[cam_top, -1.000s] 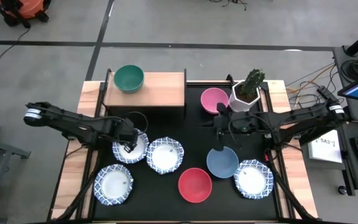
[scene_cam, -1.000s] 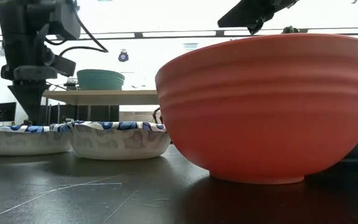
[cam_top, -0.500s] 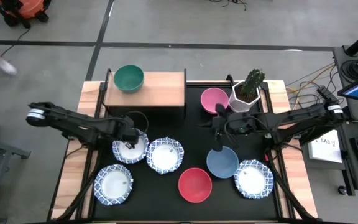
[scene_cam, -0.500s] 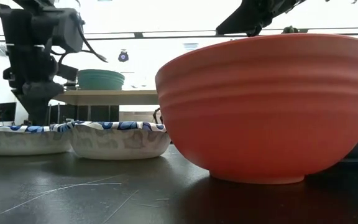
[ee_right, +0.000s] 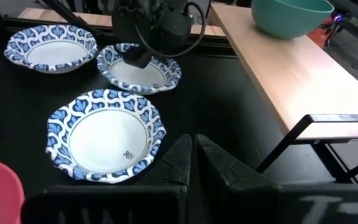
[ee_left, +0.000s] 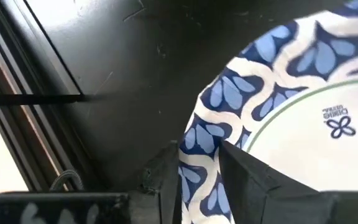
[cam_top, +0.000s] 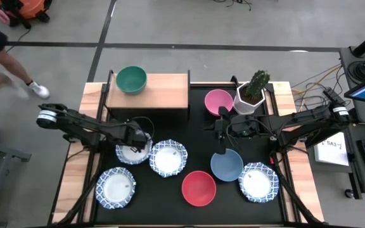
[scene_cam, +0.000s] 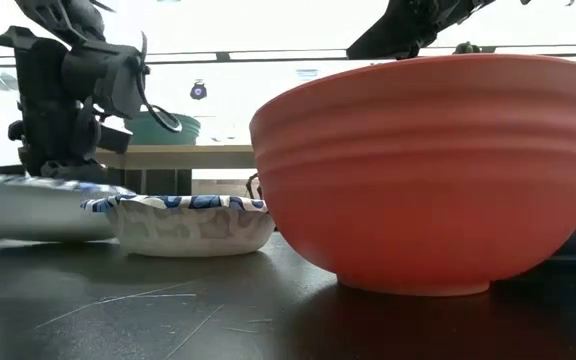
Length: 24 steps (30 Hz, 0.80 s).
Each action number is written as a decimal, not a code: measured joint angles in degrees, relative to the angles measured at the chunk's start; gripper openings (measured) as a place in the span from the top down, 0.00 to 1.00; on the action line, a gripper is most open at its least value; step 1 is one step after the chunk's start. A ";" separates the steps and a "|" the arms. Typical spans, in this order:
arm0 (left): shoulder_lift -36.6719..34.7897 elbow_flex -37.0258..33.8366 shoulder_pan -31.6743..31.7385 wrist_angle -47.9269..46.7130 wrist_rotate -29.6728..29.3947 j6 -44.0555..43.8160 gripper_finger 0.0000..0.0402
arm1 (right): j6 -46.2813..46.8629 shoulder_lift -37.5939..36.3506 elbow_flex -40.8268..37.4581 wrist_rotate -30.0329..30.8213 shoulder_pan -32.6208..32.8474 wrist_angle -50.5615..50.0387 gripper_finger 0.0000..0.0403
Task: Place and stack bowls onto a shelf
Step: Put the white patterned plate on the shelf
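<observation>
Left wrist view shows the left gripper [ee_left: 199,163] with its jaws pinched shut on the blue patterned rim of a white, thin-walled bowl [ee_left: 303,118], one finger inside the lip and one outside. In the low view that gripped bowl [scene_cam: 38,205] sits tilted, its near edge off the black worktop [scene_cam: 268,310], while the second patterned white bowl [scene_cam: 190,222] beside it rests flat.

From above, the gripped bowl [cam_top: 132,151] lies just in front of the low shelf with the light wooden top [cam_top: 160,92], where a plain green bowl [cam_top: 131,79] already stands at the left end. Three more patterned bowls [cam_top: 115,187] [cam_top: 258,182], a red bowl [cam_top: 198,188], a blue bowl [cam_top: 226,165] and a pink bowl [cam_top: 217,101] remain on the worktop, the pink one next to a white hexagonal cactus pot [cam_top: 251,96].

The right gripper [ee_right: 192,163] hangs above the middle of the worktop, jaws closed on nothing.

Judging by its wavy, thin rim, the patterned bowl is probably light and somewhat flexible, so a rim pinch may let it droop or twist; a hold deep over the lip seems safest. The plain bowls look stiffer and smoother, likelier to slip.
</observation>
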 joint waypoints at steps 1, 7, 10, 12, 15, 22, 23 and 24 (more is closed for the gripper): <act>0.35 0.00 0.00 -0.02 0.03 0.00 0.78 | 0.00 0.00 0.00 0.02 0.00 0.02 0.97; 1.16 0.00 0.00 -0.04 0.51 0.05 0.90 | 0.01 0.00 0.00 0.00 0.00 -0.01 0.97; 0.57 0.00 0.00 -0.08 0.92 0.65 0.98 | 0.01 0.00 0.00 0.01 0.00 -0.01 0.97; -0.03 0.03 0.00 -0.11 1.14 0.94 0.99 | 0.01 0.00 0.00 0.00 0.00 -0.01 0.97; -0.76 0.34 -0.09 -0.66 1.18 1.33 1.00 | 0.01 0.00 0.00 0.00 0.00 -0.03 0.97; -2.66 3.39 -0.13 -1.78 3.87 3.71 1.00 | 0.03 0.00 0.00 0.00 0.00 -0.12 0.97; -3.13 3.75 -0.12 -1.80 4.76 3.94 0.99 | 0.03 0.00 0.00 0.00 0.00 -0.12 0.97; -3.72 3.97 -0.07 -1.89 5.47 3.91 0.98 | 0.09 0.00 0.00 0.00 0.00 -0.12 0.97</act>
